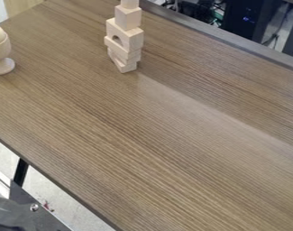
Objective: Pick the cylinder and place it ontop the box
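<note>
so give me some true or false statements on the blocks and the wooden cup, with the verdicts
1. The wooden blocks form an upright stack on the table. True.
2. The block with the rounded opening is the lowest in the stack. False: it has pieces both above and below it.
3. The wooden cup is at the left edge of the view. True.
4. The cup touches the stack. False: they stand apart.
5. The cup lies on its side. False: it stands upright on its round foot.
</note>
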### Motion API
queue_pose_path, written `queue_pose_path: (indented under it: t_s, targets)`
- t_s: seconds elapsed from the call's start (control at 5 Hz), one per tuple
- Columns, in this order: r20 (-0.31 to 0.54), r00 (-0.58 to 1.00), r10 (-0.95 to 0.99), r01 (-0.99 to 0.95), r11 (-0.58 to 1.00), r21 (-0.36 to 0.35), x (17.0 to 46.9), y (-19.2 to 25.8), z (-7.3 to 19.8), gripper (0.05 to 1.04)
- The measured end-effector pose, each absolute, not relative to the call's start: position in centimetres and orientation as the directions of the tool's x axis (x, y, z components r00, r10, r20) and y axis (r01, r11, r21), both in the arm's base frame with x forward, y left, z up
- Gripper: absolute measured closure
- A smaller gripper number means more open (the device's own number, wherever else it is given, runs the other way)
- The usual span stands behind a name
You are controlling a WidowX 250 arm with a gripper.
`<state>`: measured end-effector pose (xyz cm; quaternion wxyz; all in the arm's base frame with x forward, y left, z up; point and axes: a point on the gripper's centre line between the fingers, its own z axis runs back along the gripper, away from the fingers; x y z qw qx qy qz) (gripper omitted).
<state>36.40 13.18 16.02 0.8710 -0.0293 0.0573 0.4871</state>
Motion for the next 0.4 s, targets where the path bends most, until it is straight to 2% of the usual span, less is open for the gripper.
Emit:
queue_pose_path:
  t_s: [0.2, 0.4]
  targets:
    - [-0.155, 0.519, 0.841, -0.854, 0.517, -0.051, 36.5, 12.9, 17.5, 0.085]
    - [-0.137, 0.487, 0.862, -0.87, 0.465, -0.165, 34.5, 13.9, 22.1, 0.085]
